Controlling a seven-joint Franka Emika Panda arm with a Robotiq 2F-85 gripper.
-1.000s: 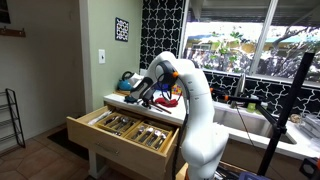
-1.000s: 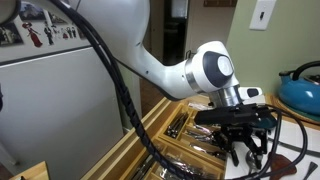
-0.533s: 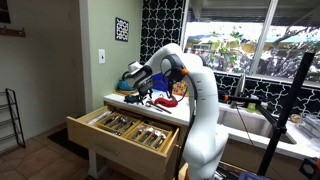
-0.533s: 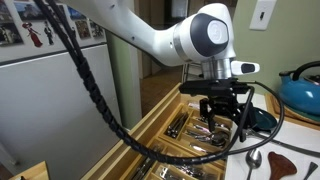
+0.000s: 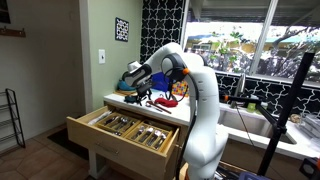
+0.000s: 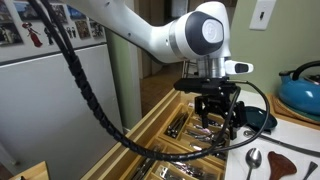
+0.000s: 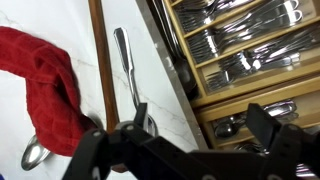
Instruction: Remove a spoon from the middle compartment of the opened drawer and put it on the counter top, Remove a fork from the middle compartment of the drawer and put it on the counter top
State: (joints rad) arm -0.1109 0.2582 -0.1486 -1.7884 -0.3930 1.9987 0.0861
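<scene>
My gripper point(image 7: 202, 120) hangs open over the edge where the pale counter top point(image 7: 75, 30) meets the open wooden drawer point(image 7: 150, 60), with nothing between its fingers. A spoon point(image 7: 125, 65) lies free on the counter top, its bowl just beside my left fingertip point(image 7: 140, 115). In an exterior view the same spoon point(image 6: 252, 160) lies below and right of the gripper point(image 6: 220, 125). The drawer point(image 5: 120, 128) is pulled out, and its long divided sections hold forks point(image 7: 235, 38) and spoons point(image 7: 240, 120). Which section is the middle compartment I cannot tell.
A red cloth point(image 7: 45, 85) lies on the counter left of the spoon, with another metal spoon bowl point(image 7: 32, 152) poking out beneath it. A blue kettle point(image 6: 300, 90) stands at the back of the counter. A sink point(image 5: 245, 120) adjoins the counter.
The gripper has opened and risen off the counter, shifting toward the drawer. The spoon it was over now lies free on the counter top.
</scene>
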